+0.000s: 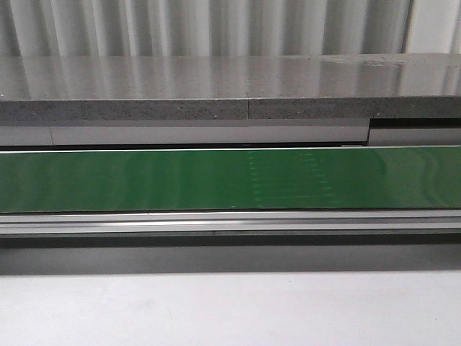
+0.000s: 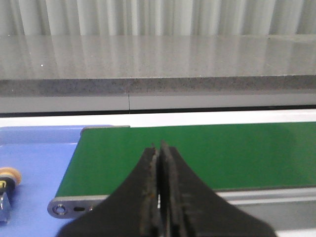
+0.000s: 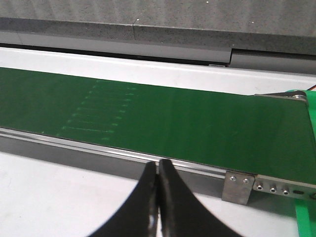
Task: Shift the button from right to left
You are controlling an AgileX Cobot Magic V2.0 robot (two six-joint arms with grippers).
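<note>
A button [image 2: 8, 177] with a round yellow-orange cap and dark and metallic parts shows only in the left wrist view. It is cut by the frame's edge and rests on a blue surface [image 2: 34, 163] past the end of the green conveyor belt [image 2: 222, 153]. My left gripper [image 2: 159, 146] is shut and empty, over the belt's near edge, apart from the button. My right gripper [image 3: 158, 164] is shut and empty, over the white table just before the belt's frame. Neither gripper shows in the front view.
The green belt [image 1: 144, 180] runs across the front view, with a metal rail [image 1: 230, 222] along its near side and a grey stone ledge [image 1: 216, 90] behind. A metal bracket [image 3: 238, 187] sits near the belt's right end [image 3: 276, 133]. The white table [image 1: 230, 310] lies in front.
</note>
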